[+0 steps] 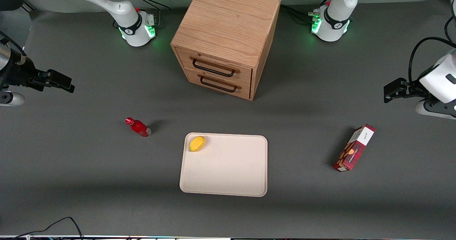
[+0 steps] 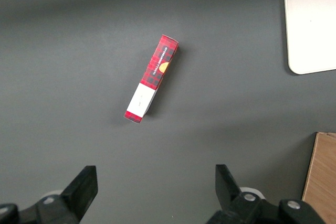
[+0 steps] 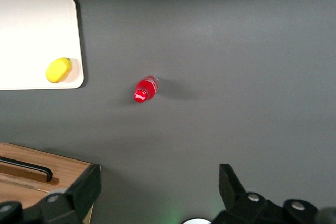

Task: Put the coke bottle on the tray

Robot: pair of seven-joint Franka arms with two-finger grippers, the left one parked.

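The coke bottle (image 1: 138,127), small and all red with a red cap, stands on the grey table beside the tray, toward the working arm's end. It also shows in the right wrist view (image 3: 145,89). The cream-beige tray (image 1: 228,168) lies flat in front of the drawer cabinet and also shows in the right wrist view (image 3: 31,35). My right gripper (image 1: 66,83) hovers above the table at the working arm's end, well apart from the bottle and farther from the front camera than it. The gripper (image 3: 158,174) is open and empty.
A yellow fruit (image 1: 197,143) lies in a tray corner near the bottle. A wooden two-drawer cabinet (image 1: 224,36) stands mid-table, farther from the front camera than the tray. A red patterned carton (image 1: 354,148) lies toward the parked arm's end.
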